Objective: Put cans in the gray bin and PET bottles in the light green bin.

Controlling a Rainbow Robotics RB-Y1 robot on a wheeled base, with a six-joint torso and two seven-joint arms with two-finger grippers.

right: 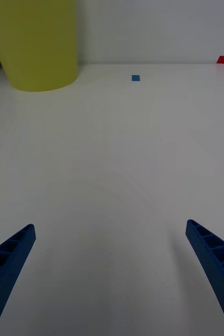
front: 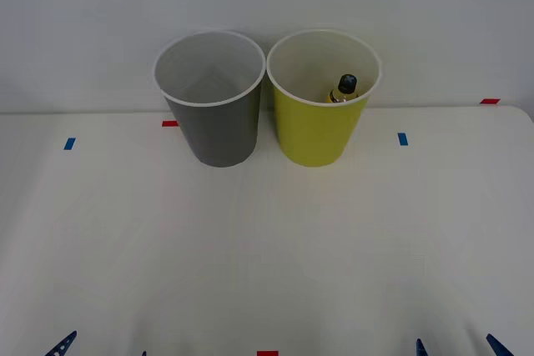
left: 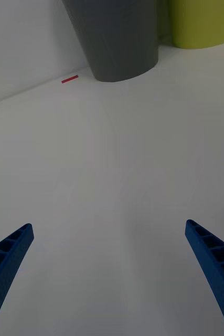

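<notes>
Standing upright inside the light green bin [front: 317, 135], the small yellow PET bottle [front: 344, 89] shows its black cap and clear neck against the pale inner wall. The gray bin [front: 219, 127] sits just beside it, to the robot's left, its whitish inside bare as far as the front view reaches. Both grippers hang low at the near table edge, well apart from the bins: the left gripper [left: 109, 262] and the right gripper [right: 109, 262] each have blue ribbed fingers spread wide, holding nothing. No can lies on the white table [front: 267, 248]. Little seems left to go wrong; the likely risk is an arm sweeping forward and knocking over a light bin, spilling the bottle.
</notes>
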